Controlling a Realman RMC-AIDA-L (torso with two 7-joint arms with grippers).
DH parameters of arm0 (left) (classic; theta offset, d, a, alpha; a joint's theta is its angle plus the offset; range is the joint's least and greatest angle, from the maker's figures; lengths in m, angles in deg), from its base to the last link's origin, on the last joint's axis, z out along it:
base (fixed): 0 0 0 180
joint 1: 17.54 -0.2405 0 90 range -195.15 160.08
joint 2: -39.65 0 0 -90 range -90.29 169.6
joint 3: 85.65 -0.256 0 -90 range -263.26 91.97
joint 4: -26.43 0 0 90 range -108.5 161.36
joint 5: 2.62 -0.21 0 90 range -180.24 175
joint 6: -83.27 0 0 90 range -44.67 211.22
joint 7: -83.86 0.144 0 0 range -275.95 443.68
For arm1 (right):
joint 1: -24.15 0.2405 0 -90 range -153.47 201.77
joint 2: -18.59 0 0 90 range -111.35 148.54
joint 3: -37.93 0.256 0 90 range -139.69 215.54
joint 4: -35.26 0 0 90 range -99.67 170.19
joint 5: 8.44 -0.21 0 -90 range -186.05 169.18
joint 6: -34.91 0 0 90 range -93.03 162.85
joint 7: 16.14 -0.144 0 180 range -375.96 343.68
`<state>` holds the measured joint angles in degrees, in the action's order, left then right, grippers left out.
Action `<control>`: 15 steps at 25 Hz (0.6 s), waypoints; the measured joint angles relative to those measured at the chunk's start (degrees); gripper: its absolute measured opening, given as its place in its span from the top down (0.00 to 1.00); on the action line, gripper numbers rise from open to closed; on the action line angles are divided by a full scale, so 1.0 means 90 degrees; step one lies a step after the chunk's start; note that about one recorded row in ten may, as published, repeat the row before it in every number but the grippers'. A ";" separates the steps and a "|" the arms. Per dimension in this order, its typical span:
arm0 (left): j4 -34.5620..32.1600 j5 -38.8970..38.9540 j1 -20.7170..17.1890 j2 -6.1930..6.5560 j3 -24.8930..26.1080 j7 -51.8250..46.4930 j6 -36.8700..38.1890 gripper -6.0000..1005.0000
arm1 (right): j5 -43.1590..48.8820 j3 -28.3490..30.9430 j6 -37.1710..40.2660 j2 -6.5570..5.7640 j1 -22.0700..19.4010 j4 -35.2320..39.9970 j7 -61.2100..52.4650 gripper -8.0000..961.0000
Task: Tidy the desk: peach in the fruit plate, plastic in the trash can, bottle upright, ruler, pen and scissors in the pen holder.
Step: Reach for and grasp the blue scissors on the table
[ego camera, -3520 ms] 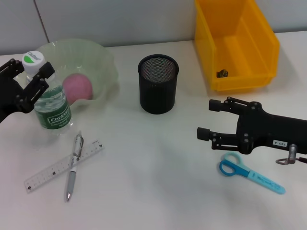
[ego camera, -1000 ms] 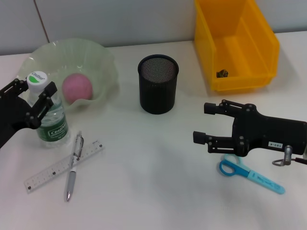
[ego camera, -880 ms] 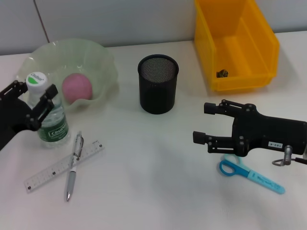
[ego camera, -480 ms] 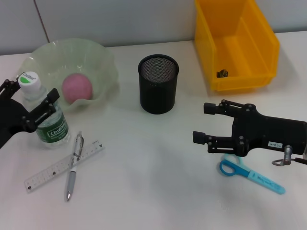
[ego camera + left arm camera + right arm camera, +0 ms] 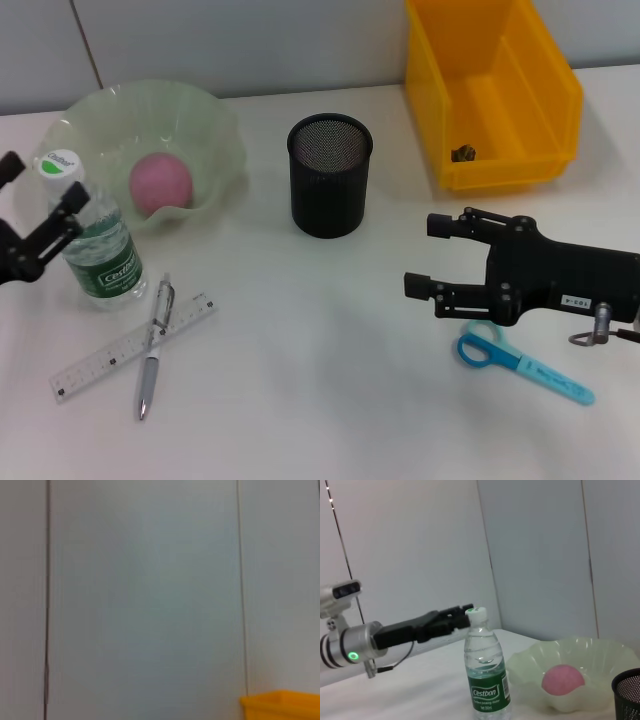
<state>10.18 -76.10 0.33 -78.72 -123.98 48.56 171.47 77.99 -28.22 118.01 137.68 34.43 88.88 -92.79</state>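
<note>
The bottle (image 5: 95, 245) stands upright on the desk (image 5: 300, 380) in front of the fruit plate (image 5: 215, 125), which holds the peach (image 5: 160, 183). My left gripper (image 5: 42, 190) is open at the far left, level with the bottle's neck, not holding it; the right wrist view shows its fingertips (image 5: 462, 614) beside the cap. The ruler (image 5: 100, 362) and pen (image 5: 148, 378) lie crossed below the bottle. My right gripper (image 5: 428, 255) hovers open just left of the scissors (image 5: 525, 367). The pen holder (image 5: 330, 180) stands mid-desk.
The yellow trash can (image 5: 490, 90) sits at the back right with a small dark scrap (image 5: 462, 153) inside. The left wrist view shows only wall panels and a corner of the trash can (image 5: 280, 705).
My left gripper has let go of the bottle and drawn back to the left. The bottle now stands free, slightly left of where it was. The right gripper has hardly moved.
</note>
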 joint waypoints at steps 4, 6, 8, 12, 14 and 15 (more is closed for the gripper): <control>-0.0032 -0.0006 -0.0179 0.0005 0.0058 0.0059 0.0476 0.19 | -0.0016 0.0081 -0.0002 0.0000 0.0004 0.0003 0.0004 0.13; -0.0092 -0.0034 -0.0309 0.0016 0.0046 0.0081 0.0713 0.19 | -0.0020 0.0147 0.0023 0.0000 0.0015 0.0014 -0.0010 0.13; -0.0191 -0.0107 -0.0455 0.0019 -0.0011 0.0082 0.0911 0.19 | -0.0022 0.0150 0.0023 0.0000 0.0011 0.0034 -0.0023 0.13; -0.0430 -0.0424 -0.0666 0.0026 -0.0289 0.0084 0.1294 0.19 | -0.0032 0.0217 0.0034 0.0000 -0.0015 0.0078 -0.0051 0.13; -0.0538 -0.0678 -0.0707 0.0036 -0.0509 0.0061 0.1460 0.19 | -0.0033 0.0238 0.0041 0.0000 -0.0017 0.0096 -0.0076 0.13; -0.0638 -0.1026 -0.0708 0.0041 -0.0755 0.0012 0.1559 0.19 | -0.0026 0.0240 0.0045 0.0000 -0.0020 0.0167 -0.0176 0.13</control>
<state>4.44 -85.34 -6.04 -78.36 -130.78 48.67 185.51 77.76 -26.07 118.41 137.68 34.25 90.38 -94.37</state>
